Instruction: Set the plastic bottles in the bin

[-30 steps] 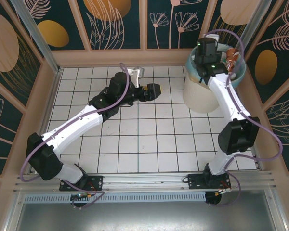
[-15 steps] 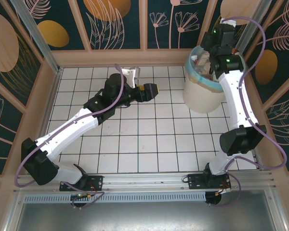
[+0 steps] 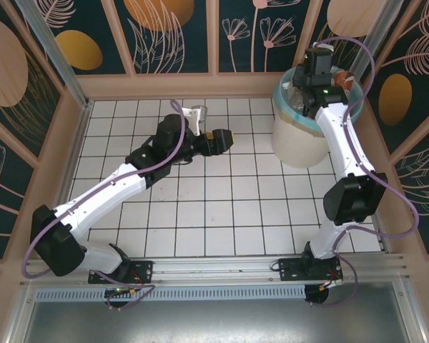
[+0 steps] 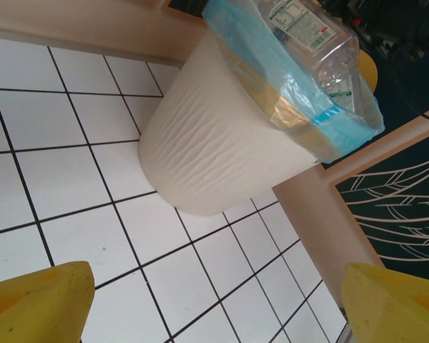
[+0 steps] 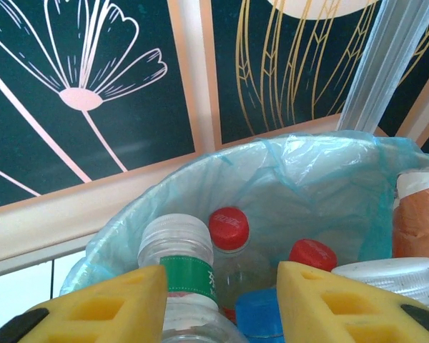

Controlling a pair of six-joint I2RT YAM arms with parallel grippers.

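Your left gripper (image 3: 227,136) hangs over the tiled table (image 3: 222,207), left of the bin (image 3: 293,143), jaws wide apart, nothing between them. Your right gripper (image 5: 222,300) sits above the bin's mouth in the far right corner, jaws partly apart, clamped on nothing. The plastic bottles (image 5: 229,229) are inside the bin's blue bag (image 5: 307,179): a white-capped bottle (image 5: 177,246) is just beside one yellow finger, with red caps behind it and a clear bottle (image 4: 307,36) lying at the rim
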